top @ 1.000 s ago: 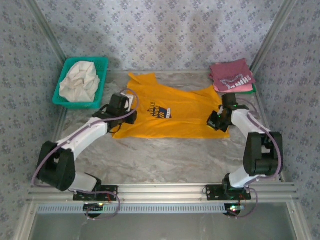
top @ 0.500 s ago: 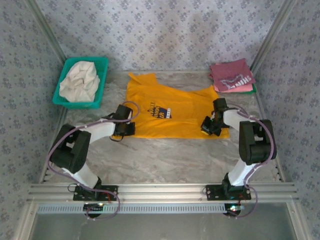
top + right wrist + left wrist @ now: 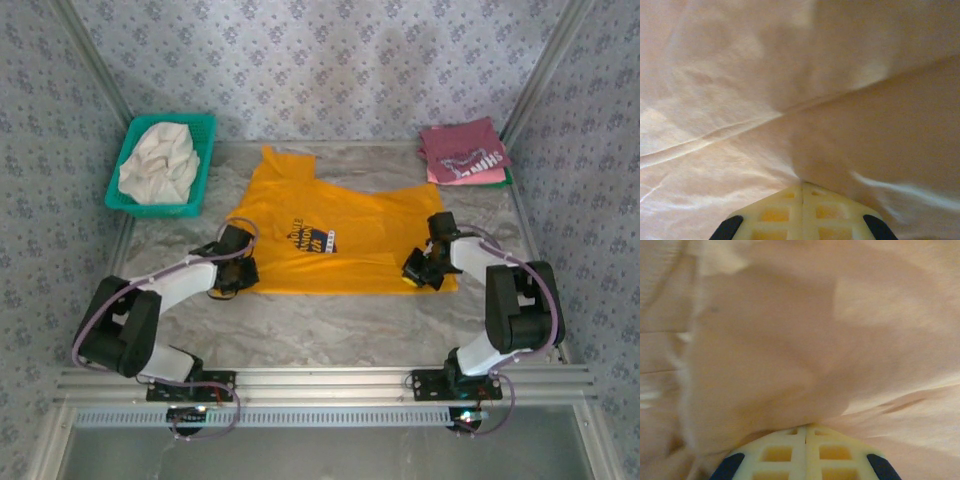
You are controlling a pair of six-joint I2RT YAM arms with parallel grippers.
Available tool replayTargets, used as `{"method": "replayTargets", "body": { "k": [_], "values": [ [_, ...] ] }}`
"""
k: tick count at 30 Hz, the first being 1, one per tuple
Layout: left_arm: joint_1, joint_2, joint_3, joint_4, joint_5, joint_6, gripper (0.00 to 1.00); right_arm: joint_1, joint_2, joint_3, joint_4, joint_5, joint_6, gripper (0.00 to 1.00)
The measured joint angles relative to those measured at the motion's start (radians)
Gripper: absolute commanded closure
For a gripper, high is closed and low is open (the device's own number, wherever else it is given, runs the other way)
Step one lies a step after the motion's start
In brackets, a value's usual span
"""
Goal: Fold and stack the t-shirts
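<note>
At the far left corner of the marble table (image 3: pixel 330 320) sits a teal basket (image 3: pixel 207 150) with a crumpled cream cloth (image 3: pixel 158 162) piled inside. In front of it, the left arm reaches in low, and the left gripper (image 3: pixel 238 276) is at the near left corner of the mustard-yellow t-shirt (image 3: pixel 370 225). From its wrist camera, the left gripper (image 3: pixel 806 430) has its two pale fingers pressed together, with yellow cloth bunched up right at their tips. The shirt lies spread across the middle of the table, with its hem towards the right and a sleeve pointing to the back. Its dark blue chest print (image 3: pixel 312 238) faces up, a little left of centre. At the near right corner of the shirt, the right gripper (image 3: pixel 416 272) is down on the cloth. Its wrist camera shows the right gripper (image 3: pixel 802 187) closed too, pinching a fold of the fabric. In the far right corner, well apart from the yellow shirt, the maroon t-shirt (image 3: pixel 462 148) with white lettering lies folded on top of the pink t-shirt (image 3: pixel 470 179), whose edge peeks out beneath it.
</note>
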Motion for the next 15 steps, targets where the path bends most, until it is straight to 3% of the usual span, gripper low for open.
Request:
{"method": "replayTargets", "body": {
  "k": [3,8,12,15],
  "values": [
    [0.004,-0.019,0.039,-0.075,-0.053,0.016,0.93,-0.027,0.000,0.086,-0.067,0.004,-0.017,0.98],
    [-0.005,0.000,0.286,-0.122,-0.122,0.090,0.91,-0.101,0.000,0.234,-0.123,0.029,-0.067,0.83],
    [-0.092,0.083,0.462,-0.089,-0.142,0.156,1.00,-0.175,0.006,0.246,-0.130,0.021,-0.082,0.78],
    [-0.165,0.169,0.494,-0.061,-0.128,0.189,1.00,-0.199,0.021,0.233,-0.129,0.022,-0.070,0.70]
  ]
}}
